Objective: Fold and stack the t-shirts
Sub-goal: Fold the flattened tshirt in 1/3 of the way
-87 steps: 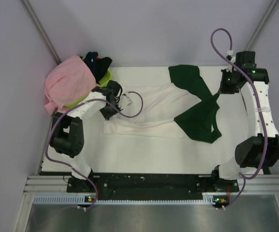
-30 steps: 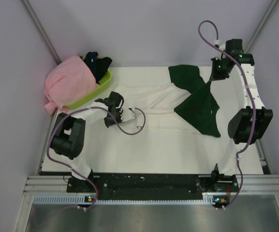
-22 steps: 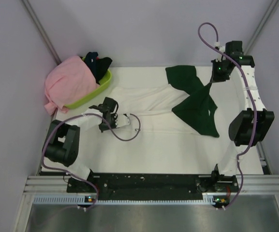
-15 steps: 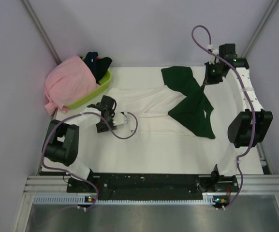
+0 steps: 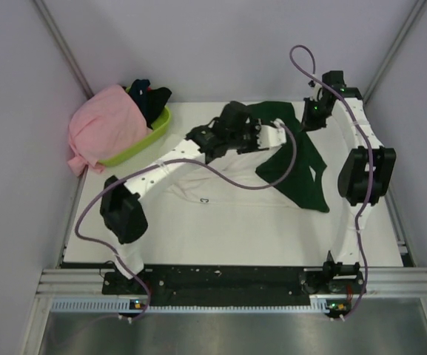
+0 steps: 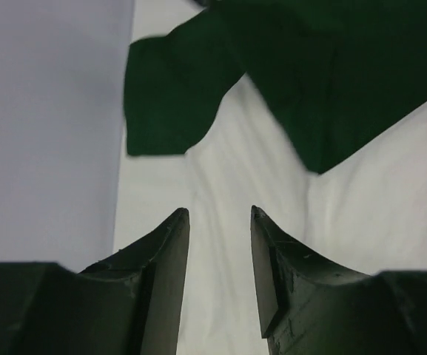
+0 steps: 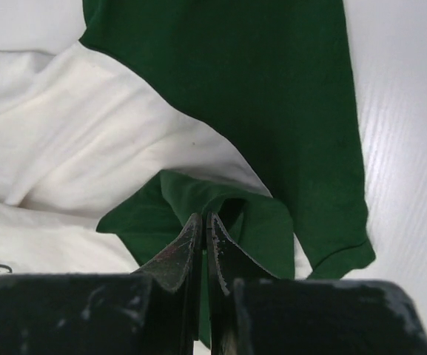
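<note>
The lime-green basket (image 5: 158, 126) holds dark t-shirts (image 5: 151, 97), with the pink t-shirt (image 5: 106, 129) heaped over its left rim; right of the basket the white t-shirt (image 5: 224, 181) lies spread on the table (image 5: 124, 237); the left arm (image 5: 170, 157) stretches across it, left gripper (image 6: 218, 212) parted and empty above white cloth; farther right of the basket, the right gripper (image 7: 203, 217) is pinched closed on a green sleeve (image 7: 272, 96).

Left gripper (image 6: 218, 214): jaws apart, nothing between them
Fingers (image 6: 161, 255): dark, pointed, rising from the bottom edge
T-shirt (image 6: 257, 177): wrinkled white cloth beyond the fingertips
Sleeves (image 6: 170, 96): dark green, a small flap upper left, a larger sweep top right
Wall (image 6: 46, 111): pale lilac, filling the left side
</note>
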